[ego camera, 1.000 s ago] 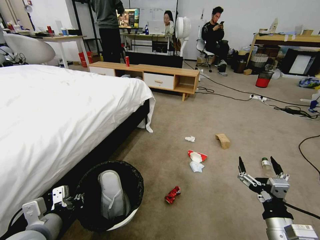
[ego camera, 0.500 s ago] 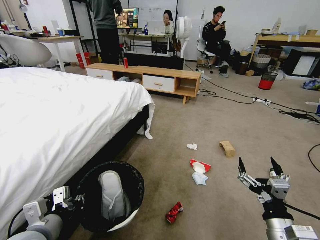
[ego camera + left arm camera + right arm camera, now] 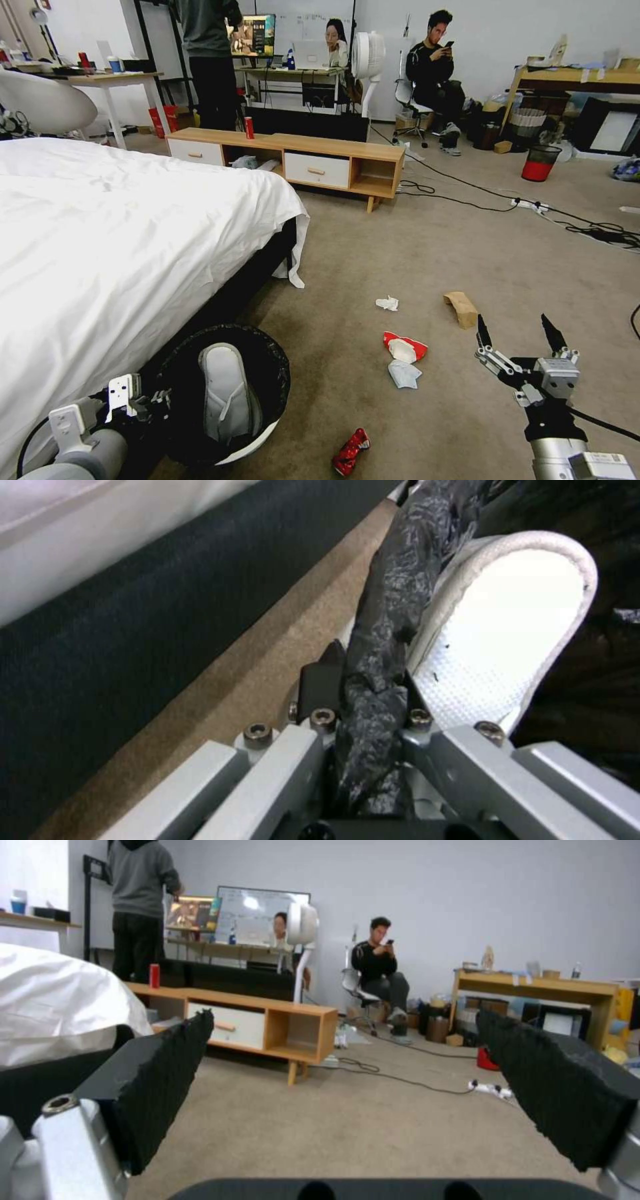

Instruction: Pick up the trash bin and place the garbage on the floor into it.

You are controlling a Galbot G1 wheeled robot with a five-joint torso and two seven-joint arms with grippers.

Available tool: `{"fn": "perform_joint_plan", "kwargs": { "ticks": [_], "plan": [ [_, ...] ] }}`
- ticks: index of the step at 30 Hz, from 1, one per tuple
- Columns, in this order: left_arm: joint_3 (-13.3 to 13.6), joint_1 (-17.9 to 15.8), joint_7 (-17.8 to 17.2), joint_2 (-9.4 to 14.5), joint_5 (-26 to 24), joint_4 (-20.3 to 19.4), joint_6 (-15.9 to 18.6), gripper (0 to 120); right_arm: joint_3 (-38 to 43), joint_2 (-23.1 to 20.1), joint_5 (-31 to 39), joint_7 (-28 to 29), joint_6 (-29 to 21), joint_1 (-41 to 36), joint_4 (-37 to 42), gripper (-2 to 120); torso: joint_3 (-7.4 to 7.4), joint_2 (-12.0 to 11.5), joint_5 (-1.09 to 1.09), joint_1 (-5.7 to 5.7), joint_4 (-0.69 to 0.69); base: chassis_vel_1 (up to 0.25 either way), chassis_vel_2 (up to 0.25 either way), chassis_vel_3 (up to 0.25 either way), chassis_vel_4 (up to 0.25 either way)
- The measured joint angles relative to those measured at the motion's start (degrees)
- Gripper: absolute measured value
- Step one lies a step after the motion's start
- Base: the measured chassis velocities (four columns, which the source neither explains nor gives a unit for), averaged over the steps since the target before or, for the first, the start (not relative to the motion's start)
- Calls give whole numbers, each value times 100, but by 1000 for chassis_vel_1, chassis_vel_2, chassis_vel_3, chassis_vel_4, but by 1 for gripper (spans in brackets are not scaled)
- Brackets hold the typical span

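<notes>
The trash bin [image 3: 275, 363], white with a black bag over its rim, hangs low beside the bed with a white slipper [image 3: 227, 393] inside. My left gripper [image 3: 148, 400] is shut on the bag-covered rim [image 3: 377, 650] of the trash bin. Garbage lies on the floor [image 3: 413, 253]: a crushed red can [image 3: 351, 451], a red-and-white wrapper [image 3: 405, 347], two tissues [image 3: 403, 374] [image 3: 387, 303] and a brown paper bag [image 3: 461, 308]. My right gripper [image 3: 517, 327] hovers open to the right of the wrapper, holding nothing; its pads [image 3: 163, 1075] stand wide apart.
The white bed [image 3: 100, 233] fills the left side. A low wooden cabinet [image 3: 320, 157] with an upright red can [image 3: 249, 127] stands ahead. Black cables [image 3: 467, 200] cross the carpet far right, near a red-and-black bin [image 3: 539, 162].
The whole picture has shifted as the camera moved; the litter now sits lower in view. The small bottle has slipped behind my right gripper. Both grippers keep their pose.
</notes>
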Motion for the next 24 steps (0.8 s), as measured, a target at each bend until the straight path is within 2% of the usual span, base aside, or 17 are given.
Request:
{"fn": "perform_joint_plan", "kwargs": {
  "ticks": [24],
  "plan": [
    [42,-13,22,-57,61,53,0,2,57,-99,-65,-15,-13,-54,7,100,0,0,0,0,0,0,0,0,0]
  ]
}}
